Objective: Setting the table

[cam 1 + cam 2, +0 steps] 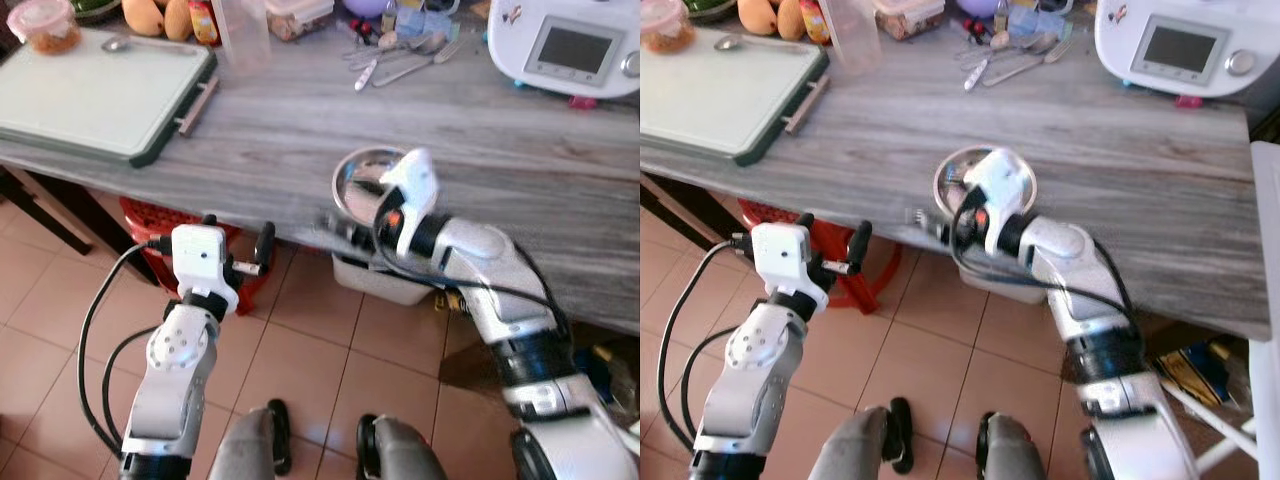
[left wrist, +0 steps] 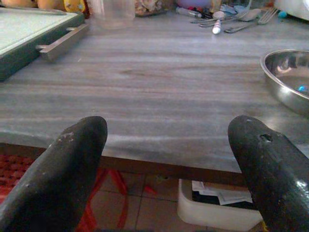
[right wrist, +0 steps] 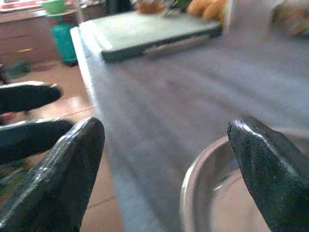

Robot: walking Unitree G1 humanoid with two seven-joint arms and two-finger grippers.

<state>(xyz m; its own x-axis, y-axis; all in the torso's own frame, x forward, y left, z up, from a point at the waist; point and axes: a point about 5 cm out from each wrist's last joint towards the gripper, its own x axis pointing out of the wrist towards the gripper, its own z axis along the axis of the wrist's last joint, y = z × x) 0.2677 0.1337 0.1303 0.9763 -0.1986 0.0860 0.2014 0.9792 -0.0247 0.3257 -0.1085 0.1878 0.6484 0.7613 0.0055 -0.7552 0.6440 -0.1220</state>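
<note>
- At the near edge of the grey wood-grain worktop (image 1: 300, 130) we see the steel bowl (image 1: 362, 180), sitting upright, well apart from everything else on top.
- Right tool (image 3: 164, 169) spread wide, nothing held. Its fingers (image 3: 270, 169) hang one near the worktop edge, one over the bowl; we can't tell if they touch it.
- Left tool (image 2: 169, 169) also spread wide and empty, in front of the worktop edge, over the tiled floor (image 1: 300, 350), pointing at the worktop.
- Far left on the worktop: green-rimmed cutting board (image 1: 95, 90) with a spoon (image 1: 118, 43) on it.
- Far side, middle: loose cutlery pile (image 1: 400, 55). Far right: white kitchen appliance with a screen (image 1: 570, 45).
- Under the worktop: red plastic stool (image 1: 150, 220) and a white tub (image 1: 385, 280).
</note>
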